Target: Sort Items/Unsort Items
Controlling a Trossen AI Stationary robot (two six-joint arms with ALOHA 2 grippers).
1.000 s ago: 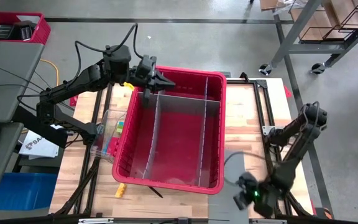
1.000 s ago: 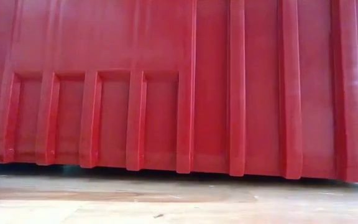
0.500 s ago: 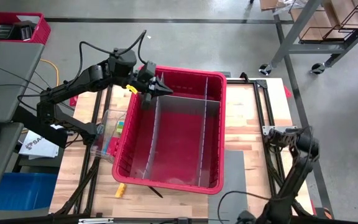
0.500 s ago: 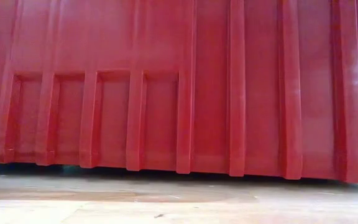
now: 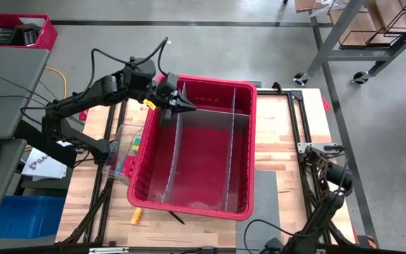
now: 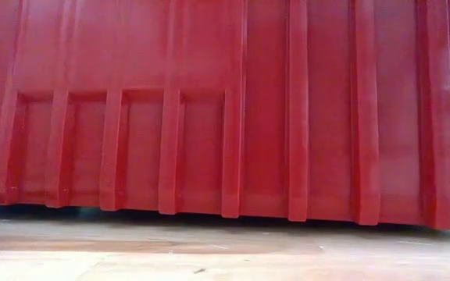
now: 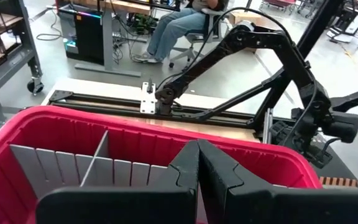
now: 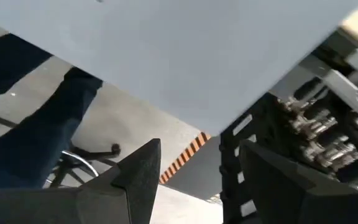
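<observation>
My left gripper (image 5: 178, 99) (image 7: 197, 167) hangs shut, with nothing between its fingers, over the far left corner of the red bin (image 5: 249, 141). A clear container (image 5: 120, 149) left of the bin holds coloured items. An orange-yellow piece (image 5: 137, 215) and a thin dark stick (image 5: 177, 218) lie on the table by the bin's near left corner. A yellow piece (image 5: 149, 103) shows beside my left arm. My right gripper (image 8: 197, 149) is open and holds nothing; it is near the table's near right edge, almost out of the high view.
Grey dividers (image 5: 173, 152) split the bin into compartments. The bin's red wall (image 6: 225, 109) fills the low view. A grey mat (image 5: 263, 201) lies right of the bin. A seated person (image 7: 173, 28) shows in the room beyond the table.
My right arm has swung down toward the table's near edge, and its gripper has almost left the high view. My left gripper has tipped downward a little over the bin's far left corner.
</observation>
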